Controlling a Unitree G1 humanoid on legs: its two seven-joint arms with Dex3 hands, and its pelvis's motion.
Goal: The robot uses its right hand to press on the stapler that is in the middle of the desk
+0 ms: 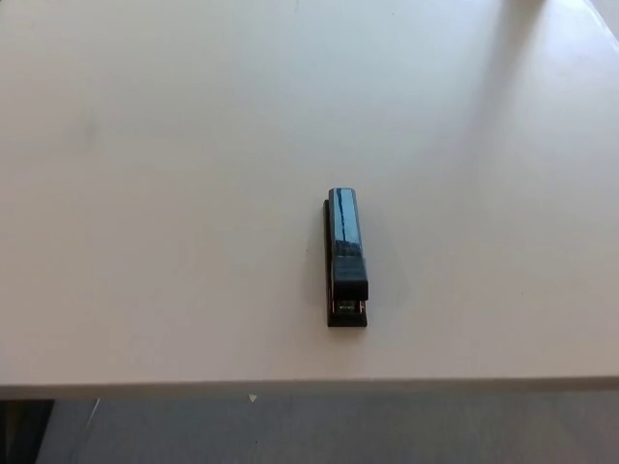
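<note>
Black and glossy, the stapler lies lengthwise on the pale surface, near its front edge; it looks rigid, fairly light and likely to skid. Pressing squarely on the stapler's top arm seems best; neither hand is in view, so I cannot tell the fingers' state.

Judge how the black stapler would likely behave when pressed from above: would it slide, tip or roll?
The stapler lies flat and lengthwise on the pale desk, so rolling looks unlikely. Its long, narrow base suggests it could rock sideways under an off-centre press. Its top looks glossy and the desk smooth, so a slanted push might make it skid. No robot hand is in view.
</note>
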